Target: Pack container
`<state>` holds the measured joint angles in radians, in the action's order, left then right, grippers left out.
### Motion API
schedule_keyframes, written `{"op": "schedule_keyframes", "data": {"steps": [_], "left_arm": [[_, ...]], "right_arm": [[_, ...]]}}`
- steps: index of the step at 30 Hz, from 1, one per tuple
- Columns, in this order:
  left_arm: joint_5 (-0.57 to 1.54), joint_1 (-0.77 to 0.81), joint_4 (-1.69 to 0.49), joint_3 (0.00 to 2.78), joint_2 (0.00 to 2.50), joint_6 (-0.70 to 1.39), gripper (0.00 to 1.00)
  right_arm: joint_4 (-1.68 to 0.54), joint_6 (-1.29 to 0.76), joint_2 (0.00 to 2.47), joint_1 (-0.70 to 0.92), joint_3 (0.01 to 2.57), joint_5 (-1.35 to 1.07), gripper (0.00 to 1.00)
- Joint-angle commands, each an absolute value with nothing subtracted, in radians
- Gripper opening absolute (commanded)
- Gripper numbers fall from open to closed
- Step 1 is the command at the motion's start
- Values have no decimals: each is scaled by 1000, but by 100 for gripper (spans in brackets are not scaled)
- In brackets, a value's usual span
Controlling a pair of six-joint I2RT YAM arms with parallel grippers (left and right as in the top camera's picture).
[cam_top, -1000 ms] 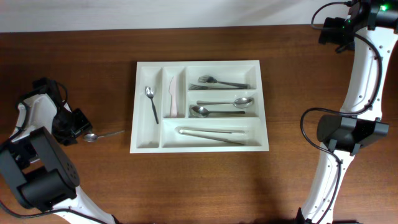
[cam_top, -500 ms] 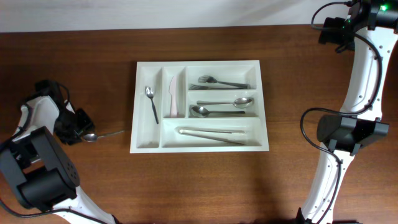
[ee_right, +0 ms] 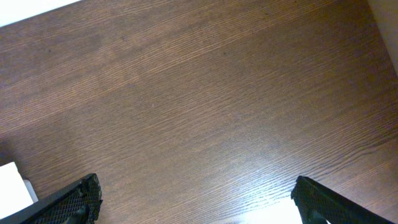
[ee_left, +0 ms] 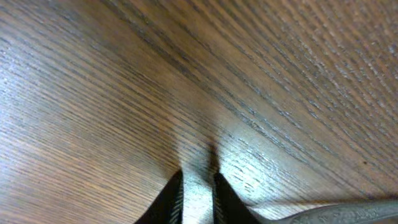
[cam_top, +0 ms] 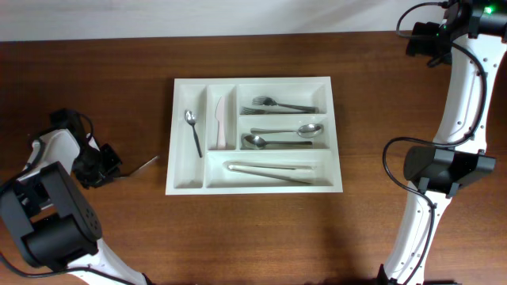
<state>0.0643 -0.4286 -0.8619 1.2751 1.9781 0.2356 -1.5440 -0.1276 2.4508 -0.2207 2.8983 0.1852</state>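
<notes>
The white five-compartment container (cam_top: 253, 80) lies mid-table. It holds a spoon (cam_top: 193, 131) and a pale knife (cam_top: 220, 123) in the upright slots, and forks (cam_top: 277, 104), spoons (cam_top: 285, 136) and tongs (cam_top: 269, 171) in the long ones. My left gripper (cam_top: 101, 165) is down on the table left of the container, shut on a loose spoon (cam_top: 147, 164) whose handle pokes out to the right. In the left wrist view the jaws (ee_left: 198, 186) pinch a bright strip, and the spoon (ee_left: 336, 213) runs off at the lower right. My right gripper (ee_right: 196, 193) is open, empty and raised at the back right.
Dark wooden table (cam_top: 95, 79) all round. A white corner of the container (ee_right: 12, 180) shows in the right wrist view. The right arm's base (cam_top: 444, 170) stands right of the container. The pale back edge (cam_top: 198, 16) runs along the top.
My left gripper moved down and right onto the loose spoon's bowl and covers it; only the handle still shows. The right arm has not moved.
</notes>
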Motion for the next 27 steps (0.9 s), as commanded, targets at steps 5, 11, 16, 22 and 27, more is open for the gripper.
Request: {"op": "schedule_keyframes", "data": {"steps": [5, 11, 16, 22, 27], "left_arm": [[76, -430, -860, 1259, 1961, 238, 11], [75, -430, -854, 1259, 1961, 237, 13], [138, -430, -815, 1270, 1961, 109, 30], [163, -430, -954, 1323, 1955, -124, 34], [199, -430, -990, 1323, 1935, -130, 34]], "right_arm": [[-1544, -133, 2447, -217, 2893, 187, 99], [-1544, -133, 2447, -217, 2893, 187, 99], [-1544, -133, 2447, -217, 2893, 187, 99], [-1544, -133, 2447, -217, 2893, 187, 99], [-1544, -133, 2447, -217, 2893, 187, 99]]}}
